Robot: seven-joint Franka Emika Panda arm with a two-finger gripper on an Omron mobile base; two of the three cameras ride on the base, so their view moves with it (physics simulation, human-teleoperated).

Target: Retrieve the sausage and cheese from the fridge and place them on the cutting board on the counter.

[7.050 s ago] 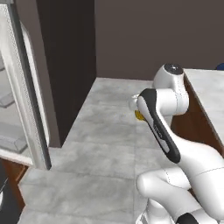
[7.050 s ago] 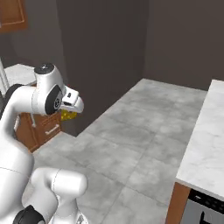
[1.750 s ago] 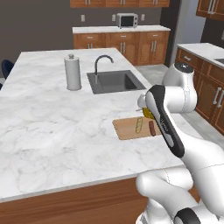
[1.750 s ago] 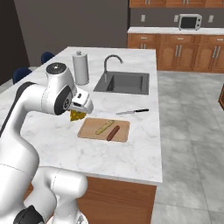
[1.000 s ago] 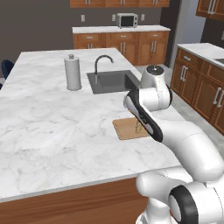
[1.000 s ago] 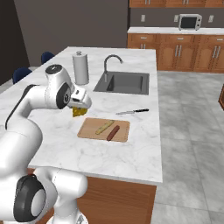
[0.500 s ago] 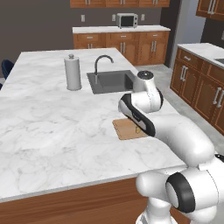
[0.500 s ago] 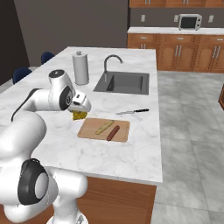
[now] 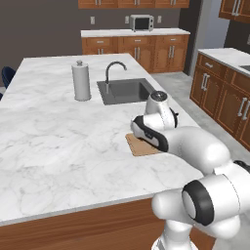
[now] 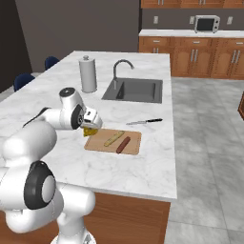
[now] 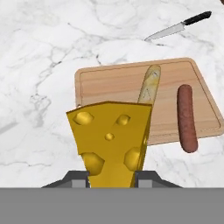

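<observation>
Hand view gives you the clearest look: the gripper (image 11: 111, 177) is clamped on the cheese (image 11: 111, 138), a yellow-orange wedge with holes, pinched between the two dark fingertips (image 11: 78, 178) at its lower end. Beyond the wedge you see the cutting board (image 11: 118, 83) lying flat on the counter (image 11: 39, 57), and the cheese hangs over the board's near edge. On the board the sausage (image 11: 187, 118) lies along one side, with a pale baguette-like stick (image 11: 149, 83) just beside it toward the middle; the two are apart. A knife (image 11: 177, 27) with a black handle rests on the marble past the board's far edge, not touching it.

From the right base view you can see the gripper (image 10: 90, 127) with the cheese (image 10: 88, 130) low over the board's (image 10: 131, 147) left end, the sausage (image 10: 123, 145) toward the right. The sink (image 10: 135, 90), faucet (image 10: 122, 66) and paper towel roll (image 10: 87, 74) stand farther back, well apart from the board
</observation>
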